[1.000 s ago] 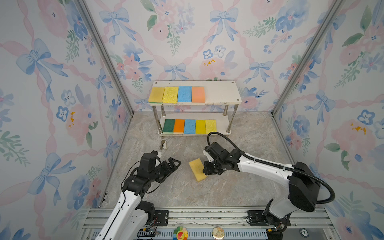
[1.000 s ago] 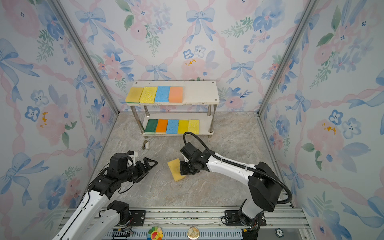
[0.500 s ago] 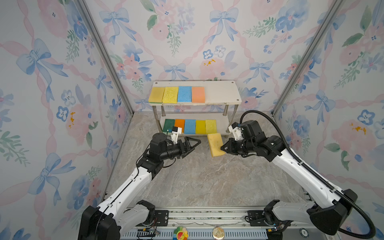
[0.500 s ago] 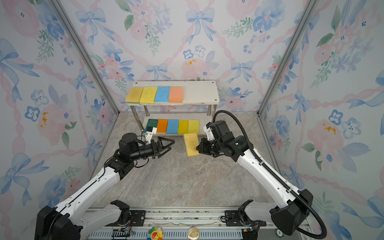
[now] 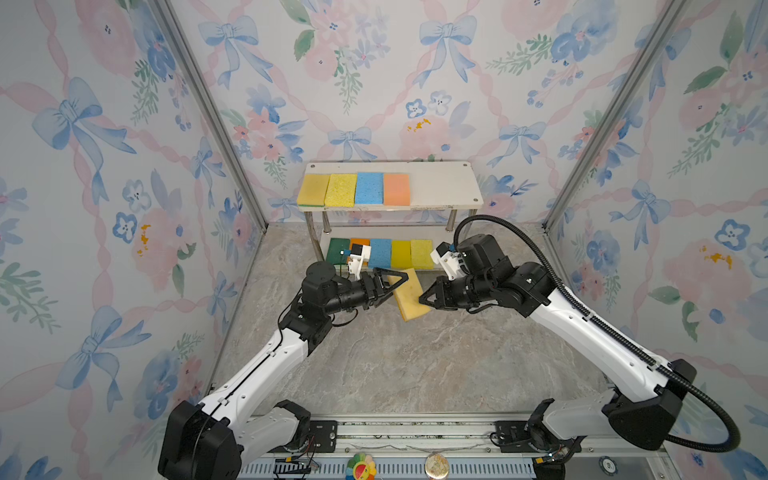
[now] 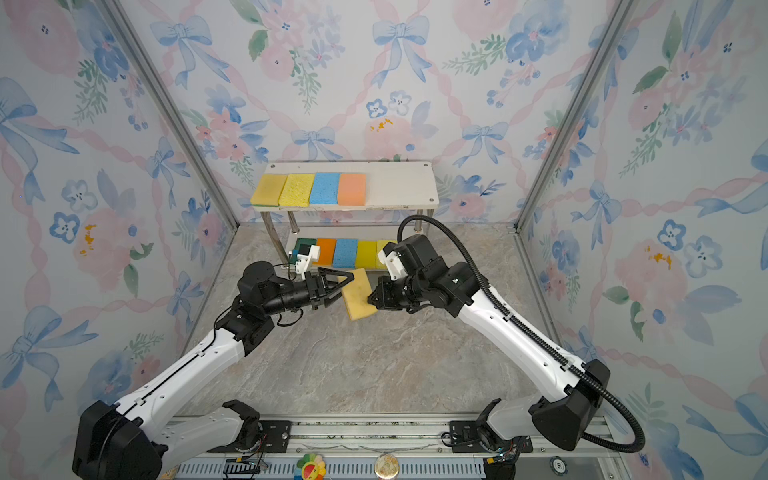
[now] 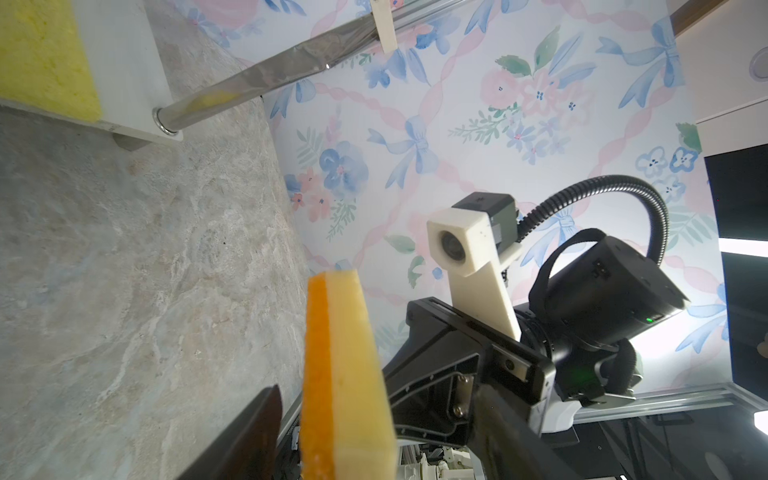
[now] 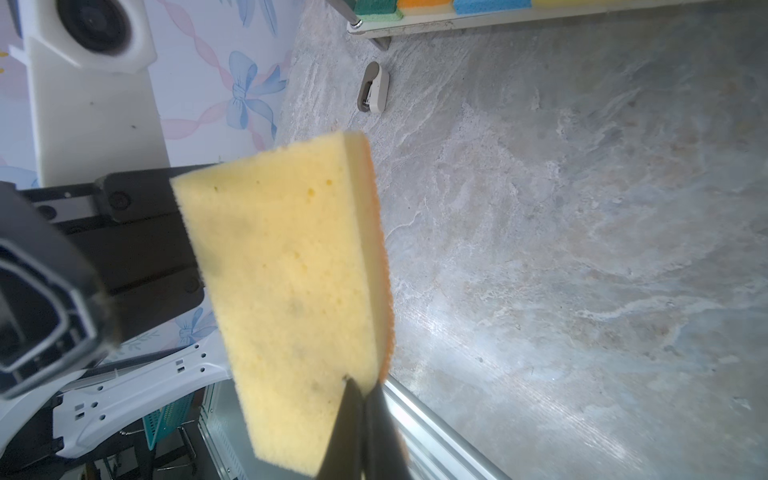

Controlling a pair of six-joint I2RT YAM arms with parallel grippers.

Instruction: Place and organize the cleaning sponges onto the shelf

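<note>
Yellow sponge [image 5: 409,306], midair: pinched by right gripper [image 5: 420,298]; left gripper [image 5: 398,286] agape astride it. Risk: early release drops it.

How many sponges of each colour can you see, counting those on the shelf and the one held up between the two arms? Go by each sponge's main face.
Yellow sponges: 5, four on the shelf and the held sponge
Blue sponges: 2
Orange sponges: 2
Green sponge: 1
Total: 10
</note>
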